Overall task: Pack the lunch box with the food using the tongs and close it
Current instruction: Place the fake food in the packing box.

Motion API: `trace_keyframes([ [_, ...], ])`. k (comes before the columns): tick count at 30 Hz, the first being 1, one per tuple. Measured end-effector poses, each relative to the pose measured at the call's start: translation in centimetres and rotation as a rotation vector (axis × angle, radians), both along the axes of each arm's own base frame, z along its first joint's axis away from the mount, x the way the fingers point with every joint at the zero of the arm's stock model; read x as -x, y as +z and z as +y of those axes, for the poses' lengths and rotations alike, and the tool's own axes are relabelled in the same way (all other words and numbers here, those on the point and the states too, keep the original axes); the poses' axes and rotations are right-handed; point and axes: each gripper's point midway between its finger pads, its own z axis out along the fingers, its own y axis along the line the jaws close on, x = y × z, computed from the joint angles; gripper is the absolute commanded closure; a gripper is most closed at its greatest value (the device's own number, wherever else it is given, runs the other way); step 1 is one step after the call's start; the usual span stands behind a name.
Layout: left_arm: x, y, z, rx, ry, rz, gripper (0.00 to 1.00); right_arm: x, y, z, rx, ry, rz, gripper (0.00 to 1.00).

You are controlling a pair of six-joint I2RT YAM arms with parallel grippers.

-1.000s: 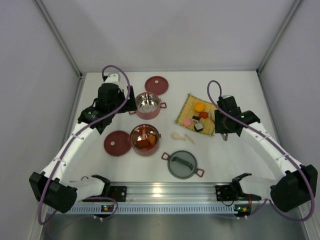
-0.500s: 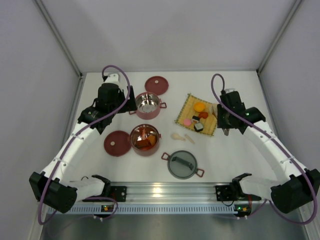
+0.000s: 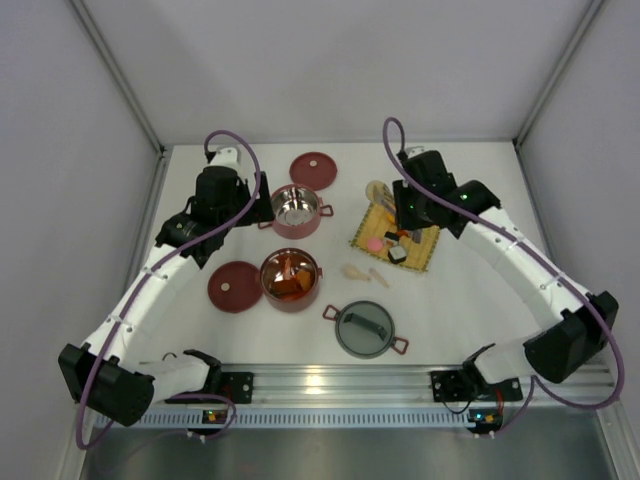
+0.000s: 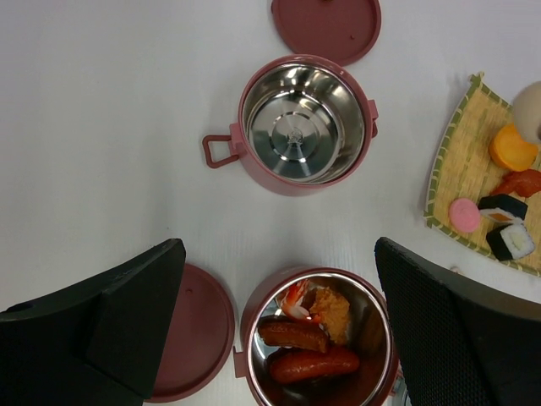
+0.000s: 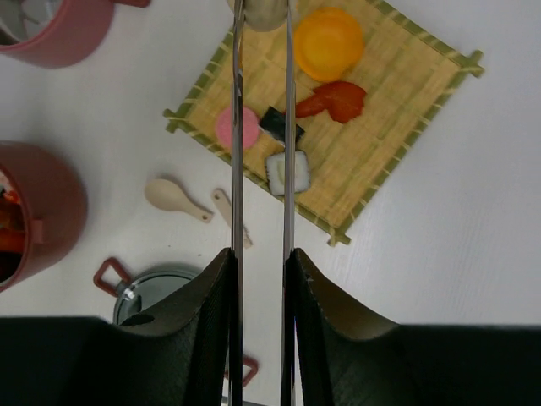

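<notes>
My right gripper [image 5: 262, 254] is shut on the tongs [image 5: 237, 169], whose two thin arms run out over the yellow mat [image 5: 397, 127]. A round cream piece [image 5: 264, 10] sits between the tongs' tips. On the mat lie food pieces: orange [image 5: 327, 42], red [image 5: 334, 100], pink [image 5: 221, 127] and sushi [image 5: 300, 172]. The lunch box's empty tier [image 4: 300, 123] stands far of the filled tier [image 4: 317, 338], which holds sausages. My left gripper [image 4: 279, 249] hangs open just left of the empty tier, holding nothing.
Flat red lids lie beyond the empty tier [image 3: 313, 169] and left of the filled one [image 3: 233, 286]. The grey domed lid [image 3: 366, 329] rests near the front edge. Two cream spoon-shaped pieces [image 3: 362, 273] lie between the mat and the filled tier.
My right arm has swung from the mat's right side to above its far left part, and its jaws have narrowed on the tongs. The cream piece now shows at the tips. The left arm has stayed still.
</notes>
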Motion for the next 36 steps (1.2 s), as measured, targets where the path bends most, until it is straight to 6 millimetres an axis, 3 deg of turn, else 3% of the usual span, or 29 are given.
trace_keyframes([
  [10,0.4,0.2,-0.7,0.028,-0.033,0.003,0.01,-2.8,1.7,13.8,-0.046,0.23,-0.021,0.83],
  [13,0.9,1.1,-0.6,0.049,-0.032,-0.015,0.01,-3.2,1.3,17.5,-0.06,0.275,-0.017,0.82],
  [17,1.7,2.8,-0.2,0.08,-0.019,-0.064,0.01,-3.5,-0.5,20.9,-0.057,0.31,0.009,0.82],
  [23,2.6,4.4,0.3,0.113,0.0,-0.107,0.01,-3.7,-3.4,22.7,-0.039,0.312,0.056,0.8],
  [28,2.7,3.8,0.3,0.119,0.005,-0.094,0.01,-4.2,-4.8,23.2,-0.026,0.292,0.067,0.79],
  [36,2.8,3.1,0.3,0.118,0.009,-0.08,0.01,-4.9,-5.9,23.8,-0.017,0.283,0.066,0.66],
])
